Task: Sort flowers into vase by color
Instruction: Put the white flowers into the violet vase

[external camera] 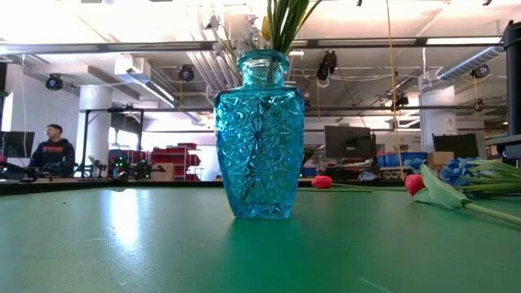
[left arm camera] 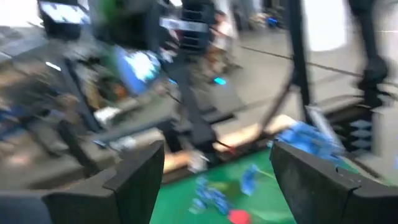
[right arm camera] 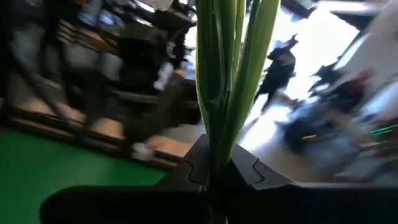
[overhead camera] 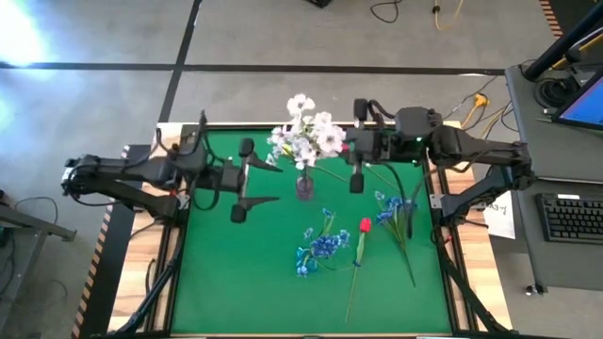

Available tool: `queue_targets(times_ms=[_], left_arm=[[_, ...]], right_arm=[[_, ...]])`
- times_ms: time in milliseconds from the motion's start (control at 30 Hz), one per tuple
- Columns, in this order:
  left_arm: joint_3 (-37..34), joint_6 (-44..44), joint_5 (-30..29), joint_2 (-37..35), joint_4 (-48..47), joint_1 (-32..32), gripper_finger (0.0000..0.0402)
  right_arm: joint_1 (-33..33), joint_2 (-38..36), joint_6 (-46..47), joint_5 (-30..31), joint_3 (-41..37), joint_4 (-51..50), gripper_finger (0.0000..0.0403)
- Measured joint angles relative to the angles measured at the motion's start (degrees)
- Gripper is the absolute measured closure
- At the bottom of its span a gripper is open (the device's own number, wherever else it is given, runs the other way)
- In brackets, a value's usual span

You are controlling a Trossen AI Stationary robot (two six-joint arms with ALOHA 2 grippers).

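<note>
Flowers fill the scene: the right pincer (overhead camera: 357, 162) is clamped on a green-stemmed flower (right arm camera: 227, 81), just right of the purplish vase (external camera: 260, 137), which holds white blossoms (overhead camera: 306, 137). The left pincer (overhead camera: 239, 181), fingers spread wide and holding nothing, hangs left of the vase. In front of both, a blue cluster stands in a blue glass vase, and on the green counter (overhead camera: 254, 292) lie a red tulip (overhead camera: 364, 226) and another blue bloom (overhead camera: 394, 209), well apart from either pincer.
</note>
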Motion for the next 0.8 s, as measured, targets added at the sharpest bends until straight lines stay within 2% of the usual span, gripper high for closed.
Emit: queue_targets(times_ms=[100,200,300,600,800], left_arm=[[-3.93,2.61,-4.57,0.69,11.13,-2.06,0.0123],[-6.22,4.04,-4.61,2.18,20.15,-3.29,0.0123],[-6.61,5.96,-4.59,3.73,24.75,-3.64,0.0123],[-1.31,6.22,-4.91,8.92,25.57,-3.58,0.0123],[2.83,6.61,-9.46,11.87,25.45,-3.28,0.0123]], right_arm=[[0.03,1.12,5.05,-1.75,-0.2,-0.9,0.039],[0.13,2.76,6.28,-1.72,-0.26,-0.93,0.039],[0.13,4.0,6.27,-1.7,-0.26,-0.89,0.039],[0.19,4.78,8.73,-1.72,-0.26,-2.05,0.039],[0.78,4.75,11.04,-1.72,-0.28,-3.16,0.039]])
